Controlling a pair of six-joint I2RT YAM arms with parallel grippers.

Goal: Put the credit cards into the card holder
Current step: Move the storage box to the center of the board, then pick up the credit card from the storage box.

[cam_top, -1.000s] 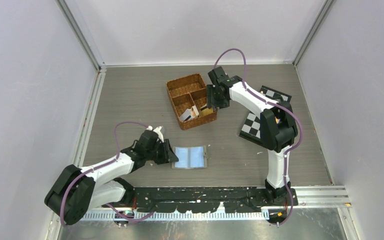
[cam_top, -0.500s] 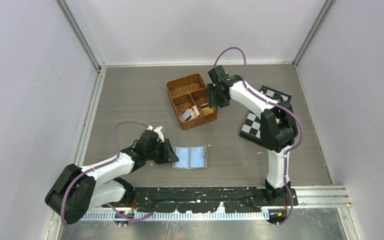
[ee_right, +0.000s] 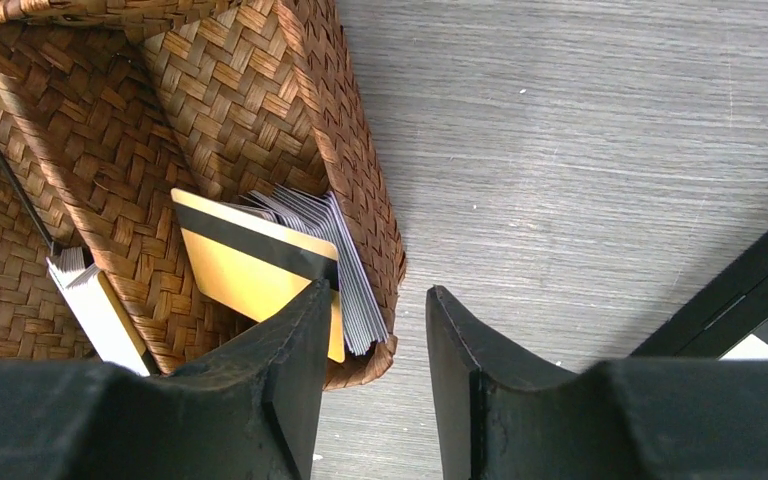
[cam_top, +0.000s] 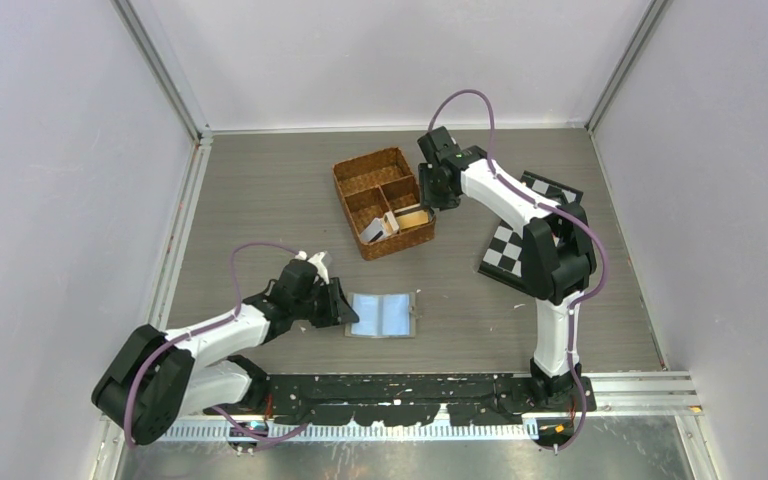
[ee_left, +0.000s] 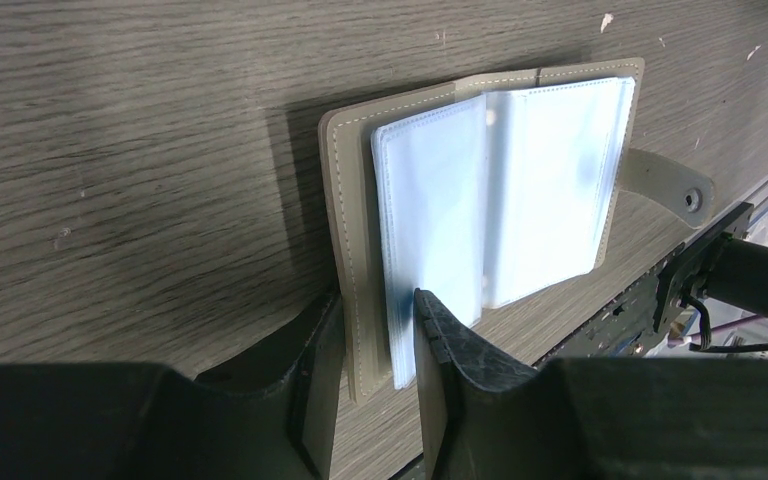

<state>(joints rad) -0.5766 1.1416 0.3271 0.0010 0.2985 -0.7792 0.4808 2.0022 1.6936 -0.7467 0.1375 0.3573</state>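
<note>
On the table [cam_top: 260, 200], behind centre: basket [cam_top: 397, 248]. Holds credit cards [ee_right: 260, 275] on edge in its near right compartment, against the right wall; more in the compartment to the left. Straddling that right wall: right gripper [ee_right: 378, 300], one finger inside by the cards, one outside. Right of the basket: checkerboard [cam_top: 505, 255]. Before the basket, near the front edge: card holder [cam_top: 384, 314], lying open, left gripper [ee_left: 375, 300] straddling its left edge.

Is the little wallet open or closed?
Open. The card holder lies spread flat, its clear blue sleeves facing up and its snap tab undone.
</note>
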